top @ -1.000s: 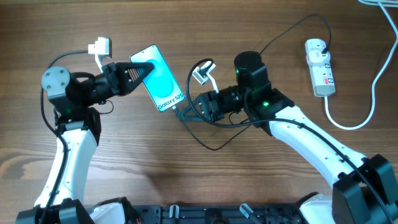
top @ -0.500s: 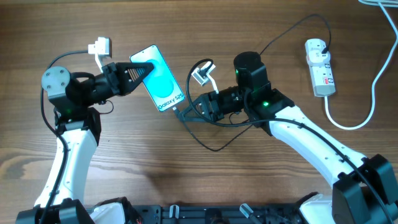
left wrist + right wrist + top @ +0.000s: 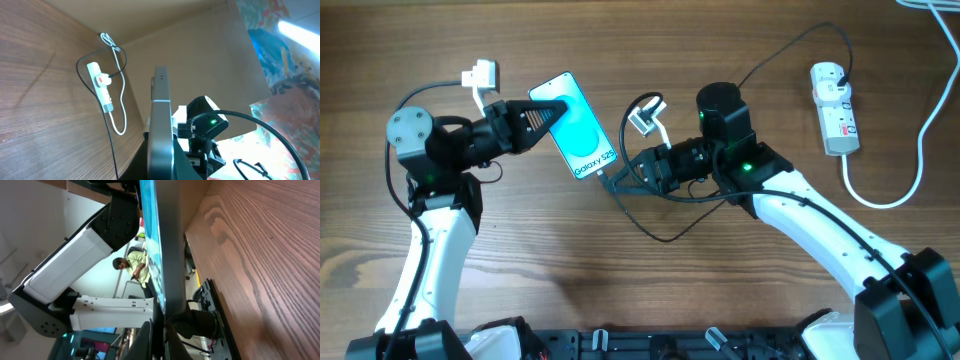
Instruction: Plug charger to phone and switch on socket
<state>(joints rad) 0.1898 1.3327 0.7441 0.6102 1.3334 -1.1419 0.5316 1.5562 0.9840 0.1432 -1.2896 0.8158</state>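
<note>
Plugging is judged unfinished — the phone [image 3: 575, 135] is clamped by the left gripper [image 3: 552, 110], the charger [image 3: 663, 239] pinched tip-first against its lower edge by the right gripper [image 3: 617, 183] — and the distant socket [image 3: 834, 108] is left untouched.

Overhead looks straight down on my brown wooden table [image 3: 720, 40]. My left wrist camera sights closely along the edge of the turquoise-screened smartphone [image 3: 160, 125] toward the white oblong power strip [image 3: 100, 90]; my right wrist camera meets that phone edge-on.
</note>
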